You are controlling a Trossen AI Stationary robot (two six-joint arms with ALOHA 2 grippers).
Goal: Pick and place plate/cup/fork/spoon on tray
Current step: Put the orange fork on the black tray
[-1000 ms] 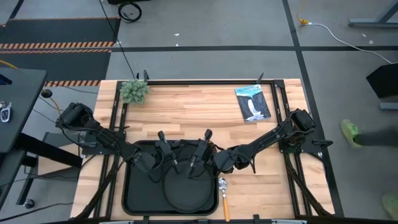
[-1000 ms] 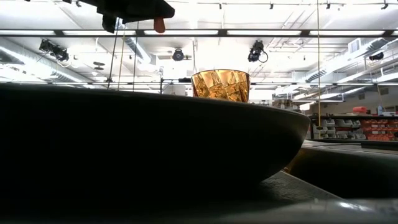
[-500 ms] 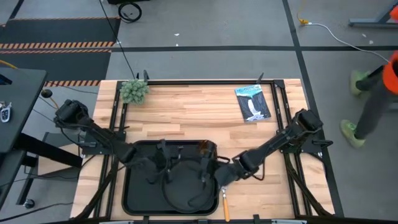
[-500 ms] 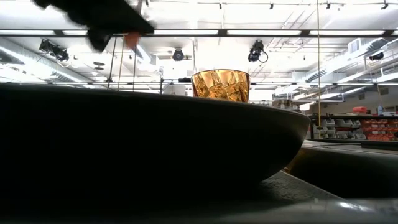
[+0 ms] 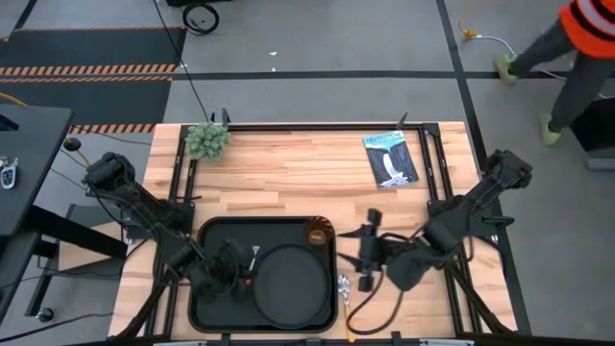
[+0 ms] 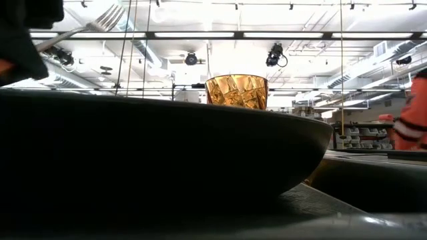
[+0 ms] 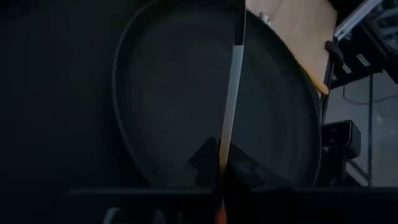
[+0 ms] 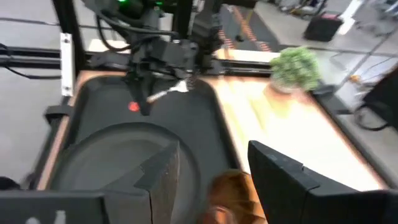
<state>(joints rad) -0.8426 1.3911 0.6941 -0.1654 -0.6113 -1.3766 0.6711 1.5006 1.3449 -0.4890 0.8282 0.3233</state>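
High view — left gripper (image 5: 238,274) clamps fork (image 5: 252,261), right gripper (image 5: 368,248) wide open

Overhead, table-level, two wrists — shared tray (image 5: 207,231)

Grey floor (image 5: 317,58), perhaps concrete; ceiling strip lights (image 6: 200,35) overhead.

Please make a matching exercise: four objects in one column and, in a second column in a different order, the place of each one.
1. plate
2. cup
3. fork
4. spoon

a. held in the left hand, above the tray
b. on the wooden table, just outside the tray's right rim
c. in the tray's far right corner
d. flat on the tray, filling its right half

Pairs: 1-d, 2-c, 3-a, 4-b
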